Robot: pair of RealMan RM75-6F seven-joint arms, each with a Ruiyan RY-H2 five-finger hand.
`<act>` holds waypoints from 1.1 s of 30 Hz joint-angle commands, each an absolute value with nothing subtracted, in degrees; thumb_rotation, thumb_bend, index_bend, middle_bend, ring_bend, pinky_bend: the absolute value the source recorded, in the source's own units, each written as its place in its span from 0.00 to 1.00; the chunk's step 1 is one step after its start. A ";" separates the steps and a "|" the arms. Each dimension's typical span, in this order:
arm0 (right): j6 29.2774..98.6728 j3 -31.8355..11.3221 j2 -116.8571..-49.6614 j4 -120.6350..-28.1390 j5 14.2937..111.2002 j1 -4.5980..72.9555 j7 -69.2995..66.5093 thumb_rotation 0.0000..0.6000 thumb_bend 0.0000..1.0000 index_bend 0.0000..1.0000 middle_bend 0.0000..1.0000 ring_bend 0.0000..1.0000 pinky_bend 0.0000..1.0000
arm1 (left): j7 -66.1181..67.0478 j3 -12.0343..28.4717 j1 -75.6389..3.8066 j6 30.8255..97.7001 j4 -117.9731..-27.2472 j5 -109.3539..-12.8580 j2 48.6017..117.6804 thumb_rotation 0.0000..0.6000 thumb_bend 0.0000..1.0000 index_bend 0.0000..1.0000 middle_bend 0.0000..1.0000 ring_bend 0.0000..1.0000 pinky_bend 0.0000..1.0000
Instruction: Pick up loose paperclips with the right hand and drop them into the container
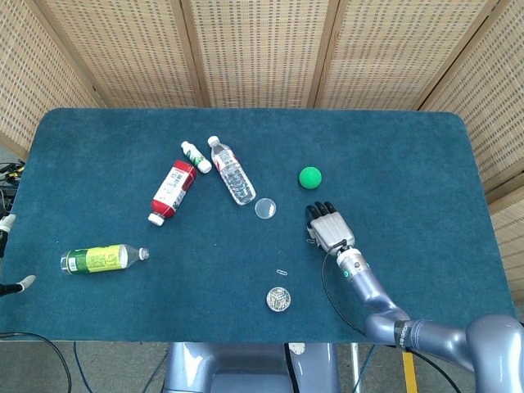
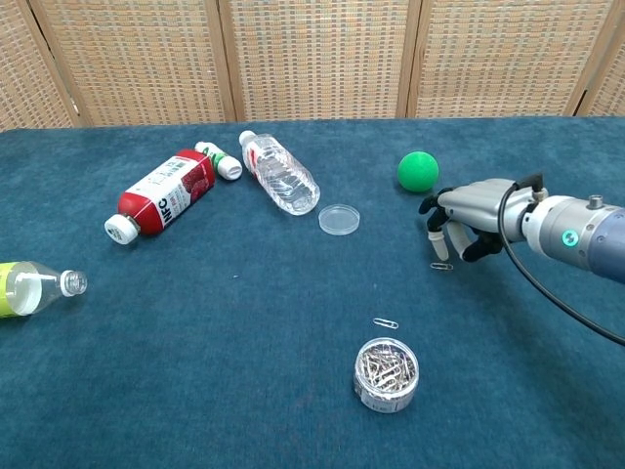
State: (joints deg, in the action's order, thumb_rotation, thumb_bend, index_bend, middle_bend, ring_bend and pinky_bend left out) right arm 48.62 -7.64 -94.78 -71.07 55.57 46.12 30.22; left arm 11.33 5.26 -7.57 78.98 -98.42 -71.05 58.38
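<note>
Paperclip [image 2: 441, 266] lies just beneath right hand [image 2: 467, 221] — fingers curled down, nothing visibly held — pick pending; next calls for a pinch.

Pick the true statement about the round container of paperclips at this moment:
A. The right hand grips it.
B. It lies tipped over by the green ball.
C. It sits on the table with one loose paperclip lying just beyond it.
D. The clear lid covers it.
C: the container stands upright on the table, with a loose paperclip on the cloth just beyond it.
</note>
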 commanded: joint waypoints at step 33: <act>49.13 -10.71 -97.14 -70.31 53.41 45.65 24.91 1.00 0.31 0.50 0.09 0.00 0.08 | 11.82 5.25 -7.83 78.49 -98.26 -70.66 58.55 1.00 0.00 0.00 0.00 0.00 0.00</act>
State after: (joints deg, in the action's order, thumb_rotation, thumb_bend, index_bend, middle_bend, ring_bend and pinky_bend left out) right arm 49.14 -10.75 -97.13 -70.34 53.44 45.66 24.87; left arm 11.82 5.25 -7.84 78.49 -98.26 -70.66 58.55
